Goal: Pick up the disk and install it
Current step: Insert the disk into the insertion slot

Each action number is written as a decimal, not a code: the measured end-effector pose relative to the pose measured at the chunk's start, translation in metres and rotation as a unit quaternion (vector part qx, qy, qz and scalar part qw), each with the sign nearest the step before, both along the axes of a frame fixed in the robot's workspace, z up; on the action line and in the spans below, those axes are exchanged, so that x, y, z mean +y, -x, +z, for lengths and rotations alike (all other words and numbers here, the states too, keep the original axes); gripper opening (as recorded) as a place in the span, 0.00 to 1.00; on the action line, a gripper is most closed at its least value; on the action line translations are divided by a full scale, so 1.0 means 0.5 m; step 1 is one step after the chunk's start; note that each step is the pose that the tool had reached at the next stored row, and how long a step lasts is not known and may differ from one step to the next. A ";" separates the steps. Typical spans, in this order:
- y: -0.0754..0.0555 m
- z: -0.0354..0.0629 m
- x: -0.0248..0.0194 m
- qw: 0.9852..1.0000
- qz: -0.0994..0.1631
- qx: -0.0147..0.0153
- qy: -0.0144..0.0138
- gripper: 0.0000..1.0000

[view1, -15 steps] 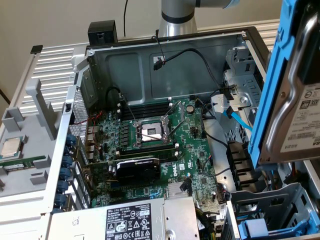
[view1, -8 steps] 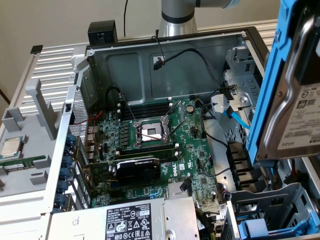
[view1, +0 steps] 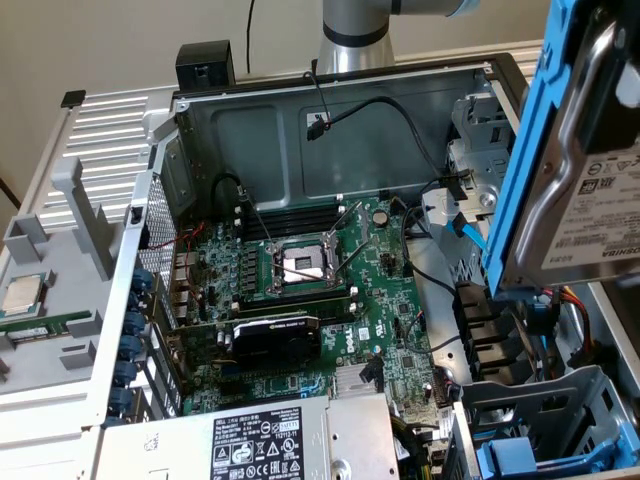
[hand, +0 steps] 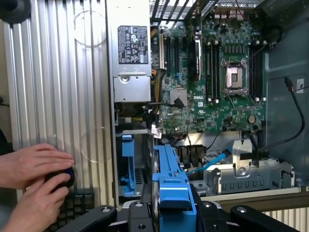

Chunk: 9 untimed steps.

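Note:
The disk, a silver drive with a white label clipped in a blue plastic carrier, hangs tilted on edge above the open computer case, at the exterior view's right. In the wrist view the blue carrier of the disk runs out from between the black fingers of my gripper, which is shut on it. Below it lie the drive cage and a bay with a blue bracket.
The open case holds a green motherboard with a bare CPU socket, a grey power supply and loose cables. A small silver chip lies on a grey tray outside. A person's hands rest on the ribbed panel.

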<state>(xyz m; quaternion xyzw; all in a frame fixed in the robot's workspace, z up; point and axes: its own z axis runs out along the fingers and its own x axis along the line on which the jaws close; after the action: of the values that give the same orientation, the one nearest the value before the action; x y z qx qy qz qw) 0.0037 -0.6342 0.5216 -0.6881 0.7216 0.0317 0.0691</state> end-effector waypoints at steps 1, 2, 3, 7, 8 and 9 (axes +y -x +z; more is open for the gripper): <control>0.000 -0.003 -0.0050 1.000 0.000 0.000 -0.002 0.37; 0.000 -0.006 -0.0102 1.000 0.000 0.000 -0.004 0.37; 0.000 -0.009 -0.0151 1.000 -0.001 0.000 -0.004 0.37; 0.000 -0.018 -0.0228 1.000 -0.001 0.000 -0.005 0.37; 0.000 -0.018 -0.0228 1.000 -0.001 0.000 -0.004 0.37; 0.000 -0.019 -0.0227 1.000 -0.001 0.000 -0.003 0.37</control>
<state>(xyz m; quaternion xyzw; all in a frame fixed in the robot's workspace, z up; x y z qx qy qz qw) 0.0038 -0.6456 0.5121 -0.6869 0.7225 0.0338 0.0712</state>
